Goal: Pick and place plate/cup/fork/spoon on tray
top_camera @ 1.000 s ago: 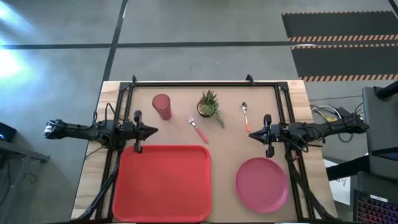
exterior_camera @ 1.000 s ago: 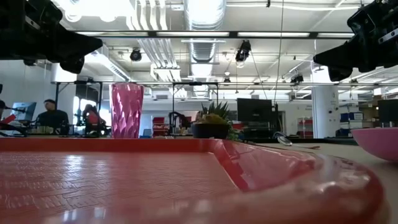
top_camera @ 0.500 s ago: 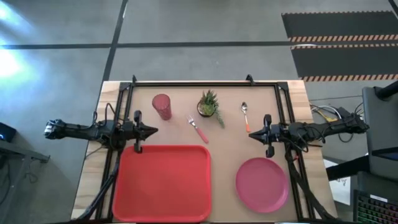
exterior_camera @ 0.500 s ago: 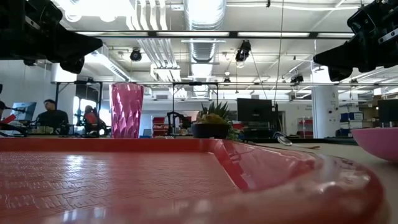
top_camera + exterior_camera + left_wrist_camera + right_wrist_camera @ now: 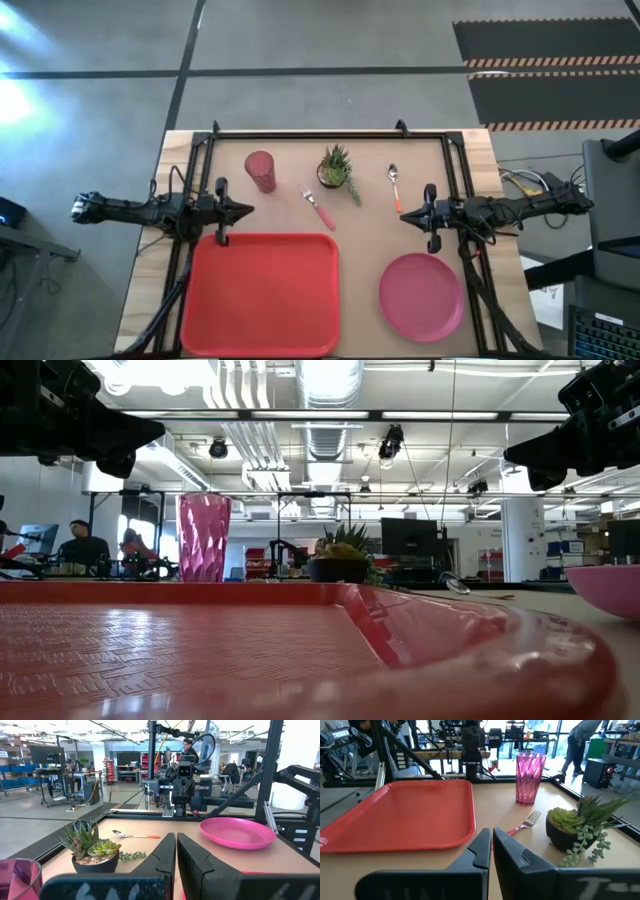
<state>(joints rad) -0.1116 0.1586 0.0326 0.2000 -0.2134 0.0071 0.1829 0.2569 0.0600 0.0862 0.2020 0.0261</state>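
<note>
Tray empty at the table's near edge, long axis crosswise, likely staged as the target; plate flat beside it on the right; left end effector and right end effector both pinched closed, holding nothing, parked facing each other over the table; beyond them fork lies diagonal, tines toward far-left; spoon bowl pointing away; cup upright, far-left.

Two dark, slender jointed arms. Left gripper: black, two flat tapering fingers with angular stepped edges, on a wide black crossbar. Right gripper: identical build. Thin black cables trail along both arms.
</note>
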